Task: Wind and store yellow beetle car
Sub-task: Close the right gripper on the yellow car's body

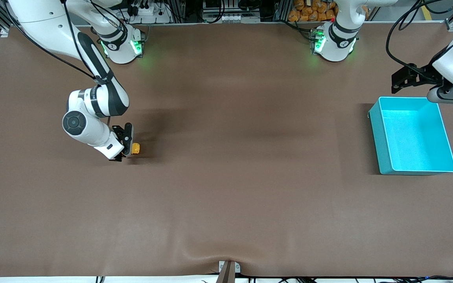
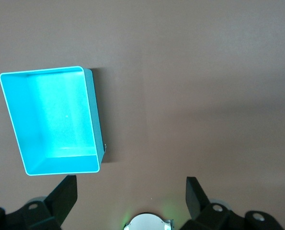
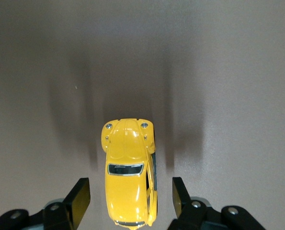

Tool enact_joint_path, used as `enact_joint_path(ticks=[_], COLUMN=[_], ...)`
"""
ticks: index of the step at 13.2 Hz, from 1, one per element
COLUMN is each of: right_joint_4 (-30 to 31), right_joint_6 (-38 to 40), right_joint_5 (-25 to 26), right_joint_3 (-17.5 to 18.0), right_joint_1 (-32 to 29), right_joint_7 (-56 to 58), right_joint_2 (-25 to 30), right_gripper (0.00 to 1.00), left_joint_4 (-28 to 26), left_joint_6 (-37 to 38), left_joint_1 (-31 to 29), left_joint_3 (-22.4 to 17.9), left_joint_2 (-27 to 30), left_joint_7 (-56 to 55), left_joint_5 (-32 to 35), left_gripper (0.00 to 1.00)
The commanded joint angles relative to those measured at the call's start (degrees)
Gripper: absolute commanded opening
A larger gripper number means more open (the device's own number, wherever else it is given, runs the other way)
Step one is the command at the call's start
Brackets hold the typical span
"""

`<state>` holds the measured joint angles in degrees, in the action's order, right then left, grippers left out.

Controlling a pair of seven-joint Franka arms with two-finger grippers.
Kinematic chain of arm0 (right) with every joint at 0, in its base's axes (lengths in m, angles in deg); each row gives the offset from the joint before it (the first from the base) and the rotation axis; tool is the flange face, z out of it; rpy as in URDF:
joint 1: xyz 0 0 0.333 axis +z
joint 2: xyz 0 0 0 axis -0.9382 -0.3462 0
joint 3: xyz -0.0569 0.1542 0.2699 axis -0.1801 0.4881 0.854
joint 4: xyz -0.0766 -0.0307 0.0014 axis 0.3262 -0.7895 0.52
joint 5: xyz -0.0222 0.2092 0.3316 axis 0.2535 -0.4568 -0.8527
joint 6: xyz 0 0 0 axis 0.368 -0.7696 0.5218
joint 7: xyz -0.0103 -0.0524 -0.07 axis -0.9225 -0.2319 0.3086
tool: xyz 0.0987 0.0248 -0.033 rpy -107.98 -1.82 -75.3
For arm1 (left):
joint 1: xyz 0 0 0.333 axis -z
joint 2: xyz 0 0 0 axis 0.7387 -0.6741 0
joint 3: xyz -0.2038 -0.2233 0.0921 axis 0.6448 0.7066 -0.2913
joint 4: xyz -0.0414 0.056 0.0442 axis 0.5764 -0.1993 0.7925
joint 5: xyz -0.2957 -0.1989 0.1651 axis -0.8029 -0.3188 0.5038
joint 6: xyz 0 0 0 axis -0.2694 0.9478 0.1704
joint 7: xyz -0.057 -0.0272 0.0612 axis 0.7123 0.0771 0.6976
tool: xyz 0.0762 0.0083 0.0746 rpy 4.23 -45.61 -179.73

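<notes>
One small yellow beetle car sits on the brown table mat toward the right arm's end, wheels down as far as I can tell. Right gripper is low over it, fingers spread either side of the body w/ a gap on each side, not touching. Turquoise bin stands well apart at the left arm's end, nothing inside. Left gripper waits up in the air just by the bin's edge nearest the arm bases, fingers spread wide, holding nothing.
</notes>
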<state>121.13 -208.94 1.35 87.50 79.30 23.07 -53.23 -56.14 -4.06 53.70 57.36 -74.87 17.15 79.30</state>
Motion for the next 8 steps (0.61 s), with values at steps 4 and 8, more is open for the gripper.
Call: enact_joint_path(ticks=[4,8], right_joint_4=[0.68,0.68], right_joint_6=[-1.74,-2.09], right_joint_5=[0.07,0.07], right_joint_3=[0.09,0.53], right_joint_1=[0.56,0.65], right_joint_7=[0.46,0.46], right_joint_2=[-0.71,-1.15], right_gripper=[0.56,0.30], left_joint_4=[0.07,0.07], left_joint_6=[-1.95,-3.97], left_joint_1=[0.07,-0.02], left_joint_3=[0.07,-0.10], left_joint_2=[-0.91,-1.35], left_joint_7=[0.21,0.21], left_joint_5=[0.65,0.65], left_gripper=[1.00,1.00])
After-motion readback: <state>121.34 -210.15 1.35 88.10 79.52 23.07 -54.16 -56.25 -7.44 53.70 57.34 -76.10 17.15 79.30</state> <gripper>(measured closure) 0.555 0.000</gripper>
